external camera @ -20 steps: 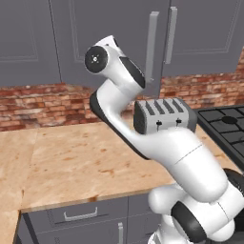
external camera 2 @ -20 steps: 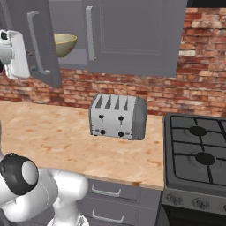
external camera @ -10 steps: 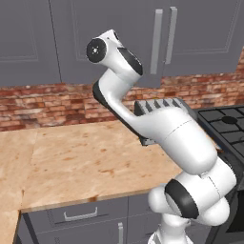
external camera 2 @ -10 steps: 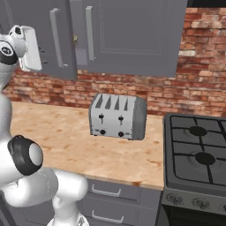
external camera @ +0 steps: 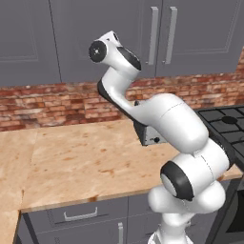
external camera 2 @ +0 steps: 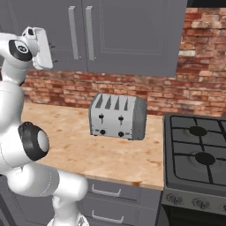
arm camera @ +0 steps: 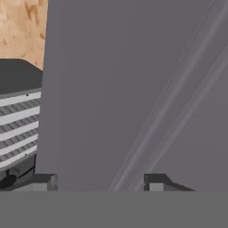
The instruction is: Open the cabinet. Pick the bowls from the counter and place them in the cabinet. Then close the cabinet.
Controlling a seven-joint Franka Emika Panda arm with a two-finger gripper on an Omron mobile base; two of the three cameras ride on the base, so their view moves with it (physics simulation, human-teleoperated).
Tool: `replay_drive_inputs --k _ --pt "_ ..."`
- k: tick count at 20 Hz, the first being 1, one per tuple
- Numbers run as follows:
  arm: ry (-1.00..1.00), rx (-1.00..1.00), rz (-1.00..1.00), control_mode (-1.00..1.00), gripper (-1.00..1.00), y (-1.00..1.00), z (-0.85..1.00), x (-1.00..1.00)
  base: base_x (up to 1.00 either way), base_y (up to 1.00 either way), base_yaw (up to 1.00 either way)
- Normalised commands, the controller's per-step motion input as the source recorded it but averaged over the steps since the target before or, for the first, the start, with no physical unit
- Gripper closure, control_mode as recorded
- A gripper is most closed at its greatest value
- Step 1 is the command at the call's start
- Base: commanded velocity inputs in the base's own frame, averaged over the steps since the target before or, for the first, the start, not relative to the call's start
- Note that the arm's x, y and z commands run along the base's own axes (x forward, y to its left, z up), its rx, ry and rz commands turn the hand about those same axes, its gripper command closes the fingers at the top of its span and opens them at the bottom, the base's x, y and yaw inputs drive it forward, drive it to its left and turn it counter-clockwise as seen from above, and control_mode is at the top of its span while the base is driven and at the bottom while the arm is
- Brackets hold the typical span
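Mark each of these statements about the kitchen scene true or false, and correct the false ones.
1. Both doors of the cabinet are shut. True.
2. A bowl sits on the counter beside the toaster. False: no bowl lies on the counter in these pictures.
3. The toaster stands on the counter to the left of the stove in the right base view. True.
4. The pincer is clamped on a cabinet handle. False: its fingertips stand apart before the door, with nothing between them.
5. The wall behind the counter is white tile. False: it is a red brick wall.
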Motion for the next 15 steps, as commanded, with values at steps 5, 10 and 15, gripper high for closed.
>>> replay_drive_inputs --k 5,10,15 --pt "0.00 -0.03 0.00 -1.00 -1.00 0.00 -0.35 0.73 0.00 0.00 0.00" --pt "0.00 -0.03 0.00 -1.00 -1.00 0.00 -0.33 0.72 0.00 0.00 0.00" --pt "0.00 -0.03 0.00 -1.00 -1.00 0.00 -0.28 0.66 0.00 0.00 0.00"
